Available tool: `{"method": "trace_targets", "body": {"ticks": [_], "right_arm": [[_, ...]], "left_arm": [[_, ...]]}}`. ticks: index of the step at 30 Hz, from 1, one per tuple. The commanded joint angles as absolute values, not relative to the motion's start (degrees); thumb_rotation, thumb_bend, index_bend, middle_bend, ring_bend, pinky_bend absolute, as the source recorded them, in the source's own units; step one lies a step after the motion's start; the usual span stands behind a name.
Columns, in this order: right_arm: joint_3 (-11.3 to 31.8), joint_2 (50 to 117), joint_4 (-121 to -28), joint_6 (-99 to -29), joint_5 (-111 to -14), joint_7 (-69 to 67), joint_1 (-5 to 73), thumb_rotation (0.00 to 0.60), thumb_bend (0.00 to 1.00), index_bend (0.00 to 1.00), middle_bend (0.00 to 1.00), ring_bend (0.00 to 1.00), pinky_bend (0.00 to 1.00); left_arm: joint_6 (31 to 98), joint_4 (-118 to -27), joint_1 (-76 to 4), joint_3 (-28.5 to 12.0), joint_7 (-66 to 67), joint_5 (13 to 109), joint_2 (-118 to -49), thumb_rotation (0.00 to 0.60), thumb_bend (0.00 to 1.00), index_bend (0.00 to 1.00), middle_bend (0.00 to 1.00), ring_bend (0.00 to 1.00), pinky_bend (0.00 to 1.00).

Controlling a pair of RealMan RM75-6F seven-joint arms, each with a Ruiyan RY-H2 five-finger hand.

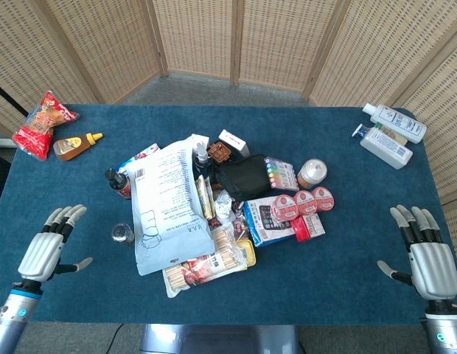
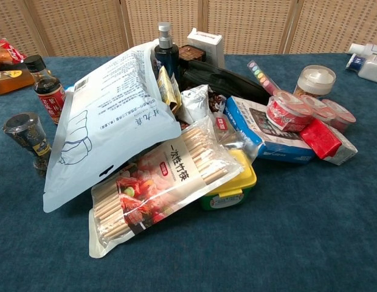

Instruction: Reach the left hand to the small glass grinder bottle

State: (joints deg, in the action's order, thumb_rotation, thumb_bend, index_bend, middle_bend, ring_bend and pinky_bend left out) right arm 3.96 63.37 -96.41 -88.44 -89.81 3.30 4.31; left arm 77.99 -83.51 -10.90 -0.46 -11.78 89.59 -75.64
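Both hands lie spread and empty, left hand (image 1: 50, 248) apart from the grinder bottle (image 1: 123, 234).

Both the left hand (image 1: 46, 251) and the right hand (image 1: 429, 257) are showing ribbed silver-grey shells, dark-jointed fingers (image 1: 64, 218) with pale tips, and grey wrists below them.

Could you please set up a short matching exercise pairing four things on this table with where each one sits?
Things:
1. glass grinder bottle
2. honey bottle
3. white lotion bottles
4. left hand

Places:
A. far right corner
B. near left edge, open, holding nothing
C. far left, beside the red snack bag
D. just left of the large white pouch

Pairs: 1-D, 2-C, 3-A, 4-B
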Motion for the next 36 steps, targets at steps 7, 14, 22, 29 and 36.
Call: {"method": "trace_targets", "body": {"ticks": [7, 14, 22, 29, 36], "right_arm": [[3.9, 63.1, -96.6, -88.6, -90.0, 3.0, 4.2, 0.6, 0.0, 0.0, 0.0, 0.0, 0.0], [3.8, 62.9, -96.7, -88.5, -90.2, 2.7, 4.2, 0.6, 0.0, 0.0, 0.0, 0.0, 0.0], [3.9, 62.5, -96.9, -88.9, -90.3, 1.8, 4.1, 0.6, 0.0, 0.0, 0.0, 0.0, 0.0], [3.9, 62.3, -96.9, -89.0, -90.4, 1.3, 4.0, 0.6, 0.0, 0.0, 0.0, 0.0, 0.0], [4.0, 62.2, -96.8, -89.1, -90.3, 0.8, 3.9, 0.6, 0.0, 0.0, 0.0, 0.0, 0.0]], "left_arm": [[78.6, -73.9, -12.9, -2.2, -21.0, 89.4, -87.1, 0.6, 0.18, 0.0, 0.0, 0.0, 0.0], [77.2, -70.8, -13.9, -2.6, -24.6, 88.2, -91.6, 0.6, 0.18, 0.0, 0.0, 0.0, 0.0], [77.0, -67.5, -15.3, -3.4, -27.6, 87.9, -96.1, 0.6, 0.18, 0.0, 0.0, 0.0, 0.0], [78.6, -63.7, -15.7, -3.6, -28.4, 88.2, -100.3, 0.6, 0.18, 0.18, 0.16, 0.14, 0.3], [81.2, -60.3, -15.6, -4.7, -26.7, 87.9, -103.5, 0.6, 0.22, 0.75, 0.73, 0.64, 0.7]]}}
